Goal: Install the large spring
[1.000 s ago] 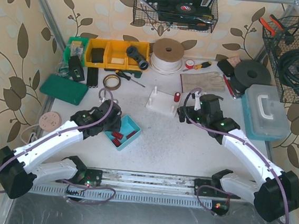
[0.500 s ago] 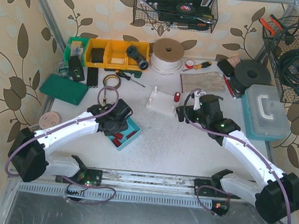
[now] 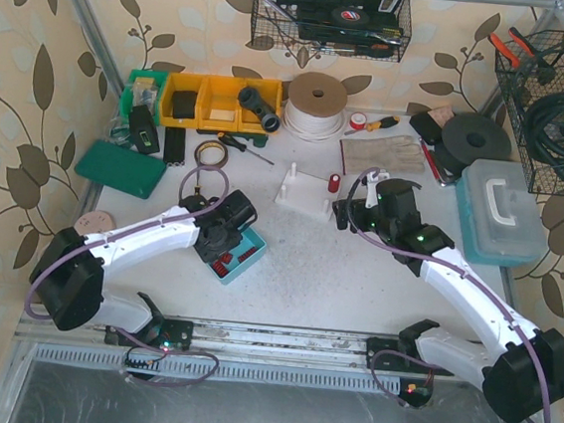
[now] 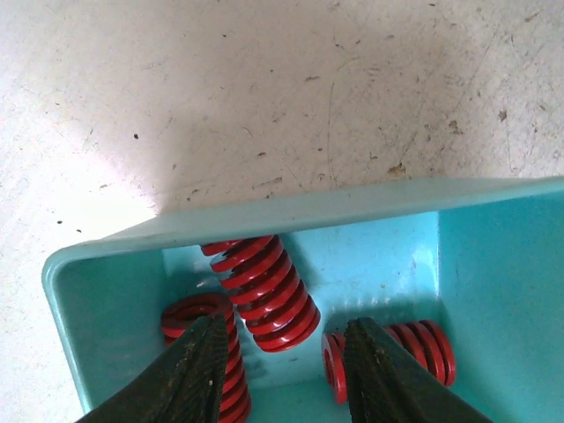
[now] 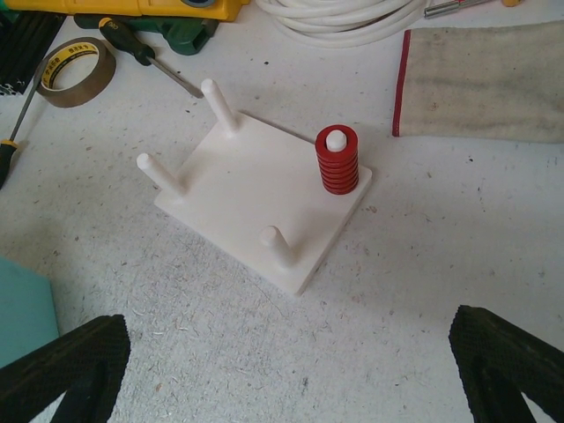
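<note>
Left tool (image 4: pixel 286 330) sits inside the teal tray (image 4: pixel 264 216) at the near left of the worktop (image 5: pixel 441 256). Its fingers are partly spread, flanking the near end of the large spring (image 4: pixel 263 289), which lies flat among smaller springs (image 4: pixel 423 348). Right tool (image 5: pixel 286 333) hangs spread wide, empty, just near of the white peg board (image 5: pixel 247 189). The board's far-right peg carries a red spring (image 5: pixel 337 160).

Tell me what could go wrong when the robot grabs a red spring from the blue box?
The left fingers hang where the big middle spring, the left spring and the right spring lie close together, so they might pinch the wrong one. A round spring could slip out when squeezed. The fingers could also bump the box wall and shove it.
</note>
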